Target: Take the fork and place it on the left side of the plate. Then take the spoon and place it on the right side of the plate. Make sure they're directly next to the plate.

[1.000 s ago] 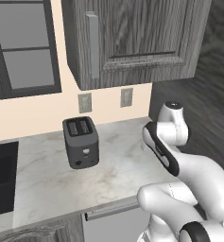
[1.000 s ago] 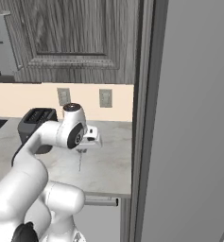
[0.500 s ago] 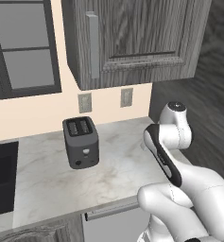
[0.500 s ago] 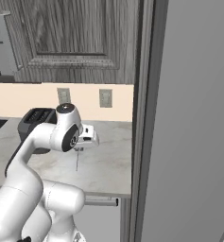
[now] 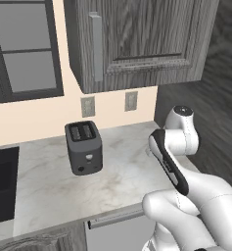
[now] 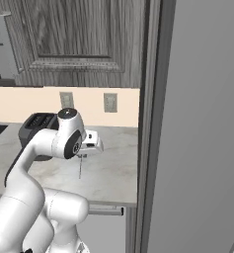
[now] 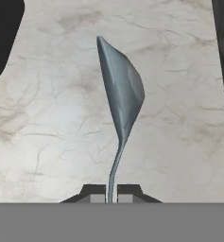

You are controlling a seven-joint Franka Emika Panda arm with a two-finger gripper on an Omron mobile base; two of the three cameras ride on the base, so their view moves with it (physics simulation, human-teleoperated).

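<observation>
Currently my pincer (image 7: 111,197) is clamped shut on the handle of the spoon (image 7: 121,101); in the hand view the two finger tips (image 7: 93,193) sit tight against the thin stem at 6 o'clock, and the bowl runs up from them toward 12 o'clock, seen nearly edge-on, its tip near the top of the frame. Below the spoon lies the pale marble counter (image 7: 47,113); spoon and counter look apart, but I cannot tell by how much.

Against the frame one second back, my upper arm has barely moved in the right base view, so that the elbow joint sits about as high and only slightly more toward 9 o'clock; the spoon hangs at about the same place over the counter. Toaster and counter have not shifted in either base view.

Right base view: the spoon (image 6: 80,167) hangs as a thin dark line below my wrist, pointing to 6 o'clock, over the counter (image 6: 108,173), with the toaster (image 6: 33,129) behind my arm at 9 o'clock and a tall grey panel (image 6: 197,128) at 3 o'clock. Left base view: my arm covers the hand, but the dark toaster (image 5: 83,147) shows whole on the counter (image 5: 49,186), with two wall outlets (image 5: 87,106) at its 12 o'clock and the wooden cabinet (image 5: 137,39) above.
</observation>
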